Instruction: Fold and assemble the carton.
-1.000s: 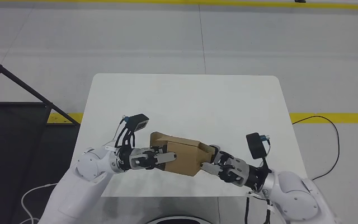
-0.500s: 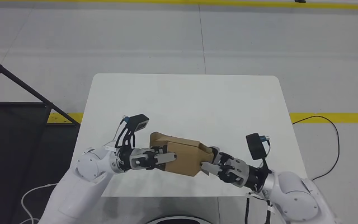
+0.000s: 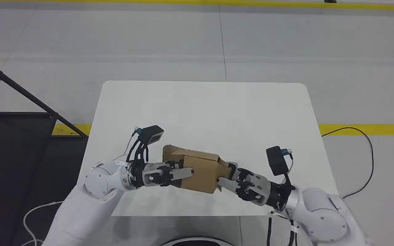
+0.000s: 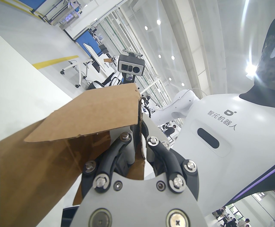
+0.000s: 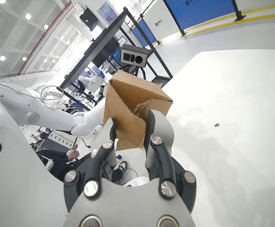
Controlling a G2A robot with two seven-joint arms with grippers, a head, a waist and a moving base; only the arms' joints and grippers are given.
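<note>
- The left gripper [image 4: 140, 133] is closed on the carton [image 4: 86, 111]. Its fingers pinch a raw corrugated edge where a flap folds over.
- The right gripper [image 5: 131, 126] grips the opposite end, with a creased flap of the carton [image 5: 133, 96] clamped between its two dark pads.
- From above, the carton [image 3: 194, 169] is a brown, partly folded box. It is held between the left gripper [image 3: 175, 174] and the right gripper [image 3: 225, 178] over the near part of the table, closer to the near edge than to the middle. Its underside does not touch the tabletop.
- The table [image 3: 203, 111] is white with rounded corners and a smooth matte top.
- A small brown scrap [image 5: 216, 125] lies on the table [image 5: 225, 86], well apart from the carton.
- The floor [image 3: 154, 43] around the table is pale grey, jointed into large slabs.
- A yellow line [image 3: 357, 129] runs along the floor beside the table's right edge.
- Beyond the table, the right wrist view shows a black-framed screen [image 5: 106, 48] and a row of blue panels [image 5: 197, 10] along another yellow floor stripe.
- The left wrist view shows a wheeled desk [image 4: 92, 53] on the open floor and round ceiling lights [image 4: 158, 22] set in a high white roof.
</note>
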